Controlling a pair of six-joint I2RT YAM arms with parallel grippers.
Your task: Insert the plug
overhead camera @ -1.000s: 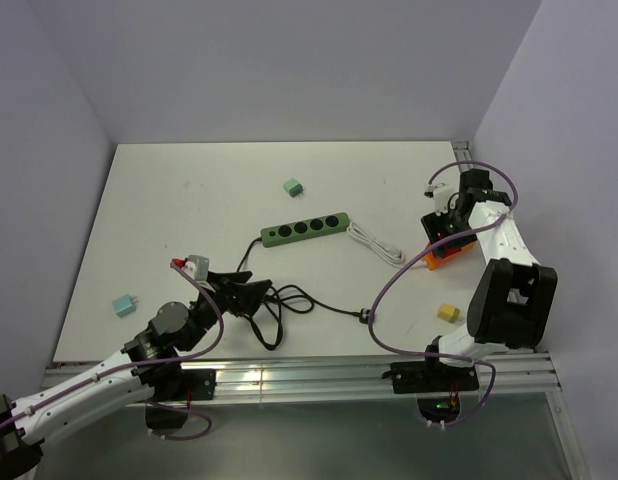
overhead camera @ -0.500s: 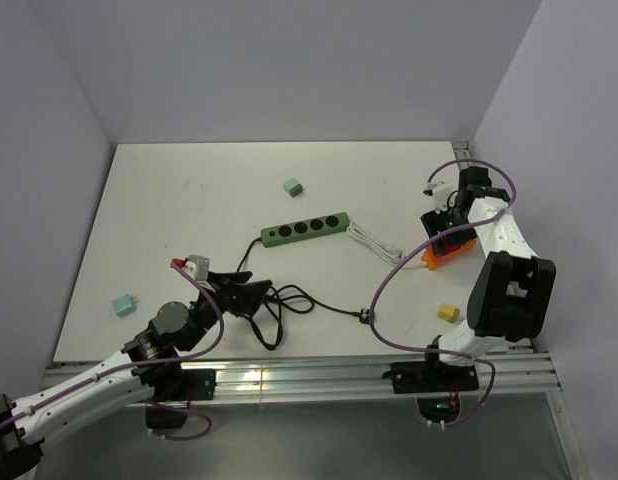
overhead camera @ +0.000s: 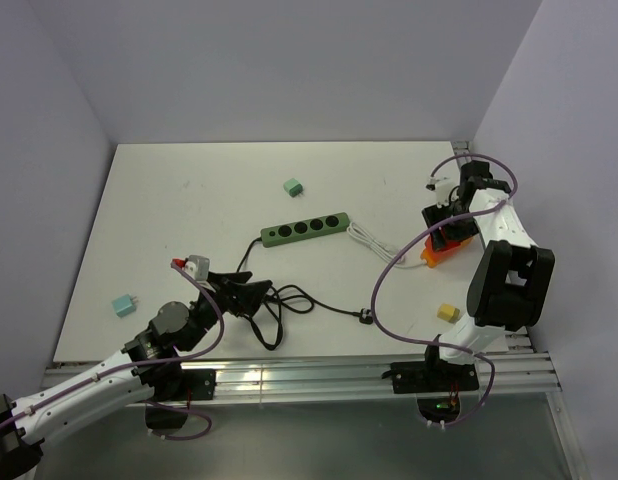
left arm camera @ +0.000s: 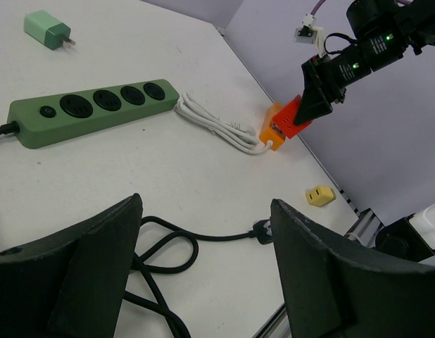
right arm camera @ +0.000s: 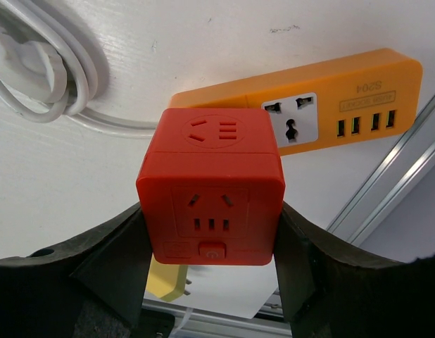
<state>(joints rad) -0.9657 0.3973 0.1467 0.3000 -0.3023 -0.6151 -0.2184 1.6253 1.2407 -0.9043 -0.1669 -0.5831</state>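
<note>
My right gripper (right arm camera: 212, 232) is shut on a red cube socket adapter (right arm camera: 212, 186), one finger on each side, and holds it just above an orange power strip (right arm camera: 323, 98) at the table's right edge. The top view shows the same grip (overhead camera: 449, 225) on the red cube (overhead camera: 451, 233) over the orange strip (overhead camera: 436, 257). My left gripper (left arm camera: 207, 232) is open and empty. It hovers well above a looped black cable (left arm camera: 161, 250). The cable's black plug (left arm camera: 262, 229) lies loose on the table (overhead camera: 366, 316). A green power strip (left arm camera: 91, 109) lies beyond.
A coiled white cord (overhead camera: 374, 242) runs from the orange strip toward the green strip (overhead camera: 305, 228). Small adapters lie about: yellow (overhead camera: 448, 313) at the front right, green (overhead camera: 293, 187) behind the strip, teal (overhead camera: 123, 304) at the front left. A metal rail borders the table's near edge.
My right gripper has carried the red cube a little farther back, and more of the orange strip now shows. The left arm has not moved.
</note>
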